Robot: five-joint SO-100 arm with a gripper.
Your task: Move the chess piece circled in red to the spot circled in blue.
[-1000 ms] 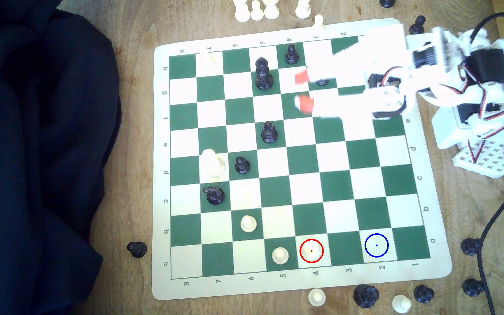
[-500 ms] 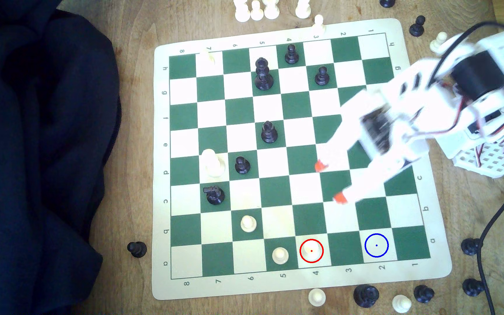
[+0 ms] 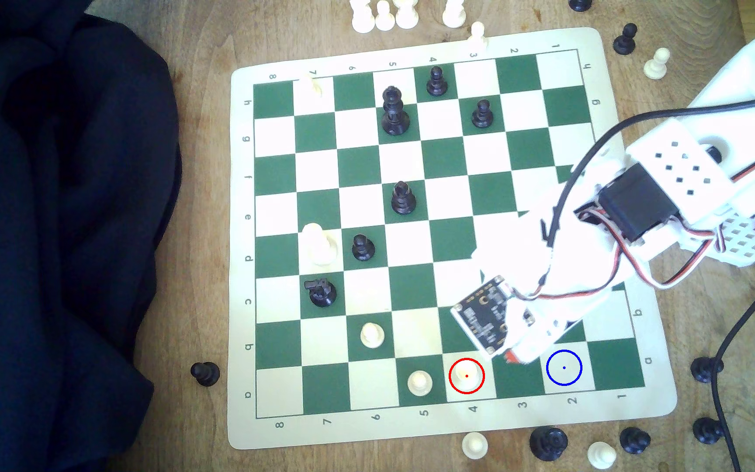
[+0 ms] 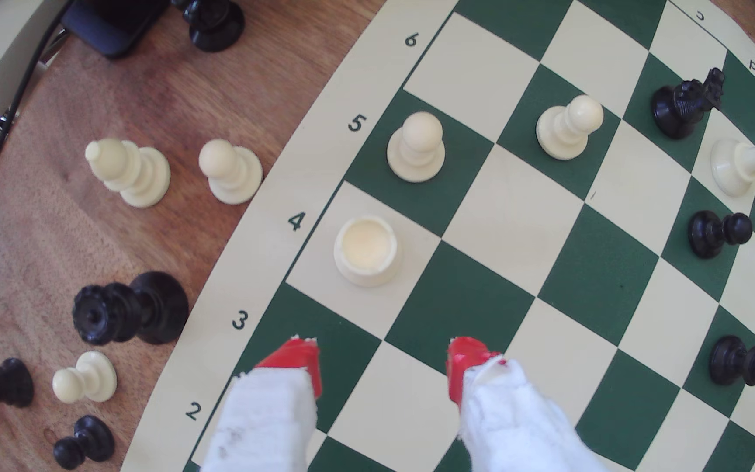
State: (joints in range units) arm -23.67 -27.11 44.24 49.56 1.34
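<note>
Cream-white and hollow-topped, the circled rook (image 3: 466, 375) (image 4: 366, 250) stood upright on the white square in file 4 of the board's near row, inside the red ring. Just beside it, on the green square of file 5, stood a white pawn (image 3: 419, 382) (image 4: 416, 146). The blue-ringed spot (image 3: 564, 367) lay bare two squares toward the exterior view's right, in the same row. The gripper (image 4: 384, 363) hung over the green square between rook and spot, its red-tipped fingers (image 4: 296, 358) spread apart with nothing between them. In the exterior view the arm's circuit board (image 3: 484, 317) sat just above the red ring. Loose pieces lay on the wooden table (image 3: 203, 254) around the board.
</note>
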